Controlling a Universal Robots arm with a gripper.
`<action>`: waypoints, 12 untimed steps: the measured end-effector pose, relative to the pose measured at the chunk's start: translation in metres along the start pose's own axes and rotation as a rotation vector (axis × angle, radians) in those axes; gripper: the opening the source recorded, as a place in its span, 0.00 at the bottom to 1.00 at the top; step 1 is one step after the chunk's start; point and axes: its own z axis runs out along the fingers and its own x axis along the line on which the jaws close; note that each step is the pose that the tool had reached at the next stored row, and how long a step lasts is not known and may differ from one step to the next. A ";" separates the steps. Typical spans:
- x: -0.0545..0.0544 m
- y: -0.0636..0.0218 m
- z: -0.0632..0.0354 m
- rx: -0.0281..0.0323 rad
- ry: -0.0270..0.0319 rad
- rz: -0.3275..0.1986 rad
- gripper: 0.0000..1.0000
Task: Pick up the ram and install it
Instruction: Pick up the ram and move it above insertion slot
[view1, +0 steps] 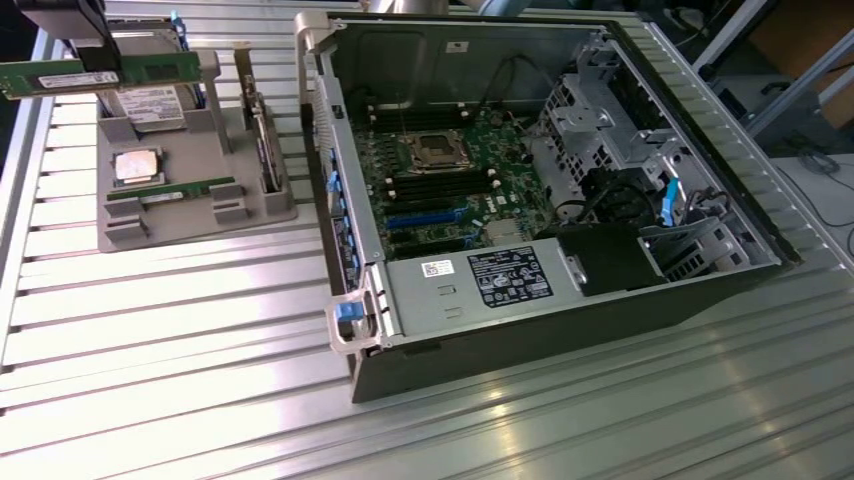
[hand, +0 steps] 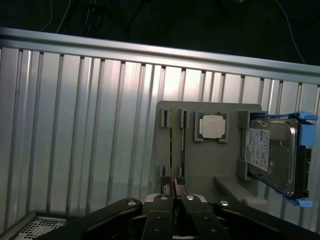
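Exterior view: the tool (view1: 104, 66) is pinching the ram (view1: 154, 68) near its middle and holds it in the air above the grey holder (view1: 187, 228) on the table (view1: 160, 340). The long axis of the ram runs from 9 to 3 o'clock. The open computer case (view1: 561, 345) lies at about 4 o'clock from the tool. I judge that its dark memory slots (view1: 441, 185) run nearly along the same axis. A second stick (view1: 174, 190) rests in the holder.
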 end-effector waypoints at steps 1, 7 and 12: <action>0.000 0.0000 -0.0003 0.0001 0.0000 0.000 0.12; 0.000 -0.0004 -0.0005 -0.0002 0.0001 0.000 0.12; 0.001 -0.0094 -0.0008 0.0000 0.0000 0.000 0.12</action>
